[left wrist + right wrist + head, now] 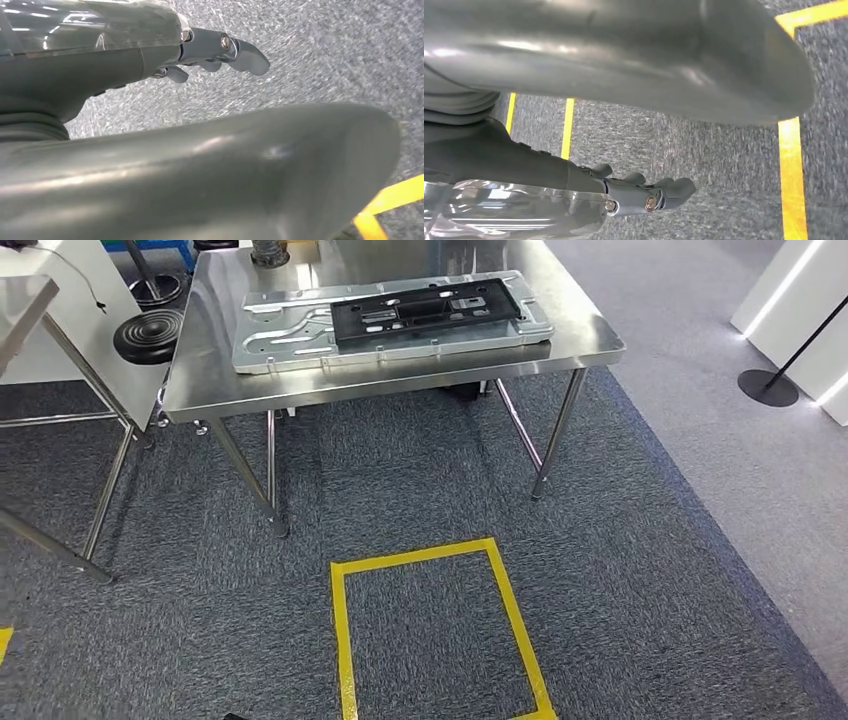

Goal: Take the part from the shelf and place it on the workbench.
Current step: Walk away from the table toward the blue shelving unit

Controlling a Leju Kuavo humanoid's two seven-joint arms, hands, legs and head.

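While both hands hang over the carpet (620,570), left hand (220,52) and right hand (649,192) holding nothing with fingers loosely spread, the part (395,318) already lies flat on the counter (590,340), so backing off squarely seems best.

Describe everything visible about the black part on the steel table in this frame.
The black part is a flat, elongated rectangular panel, matte and plastic-looking, with moulded recesses, slots and a few small light fittings on its upper face. It lies flat, lengthwise and slightly skewed, on top of a larger silver stamped-metal plate, which rests on the stainless steel workbench. Neither hand touches it.
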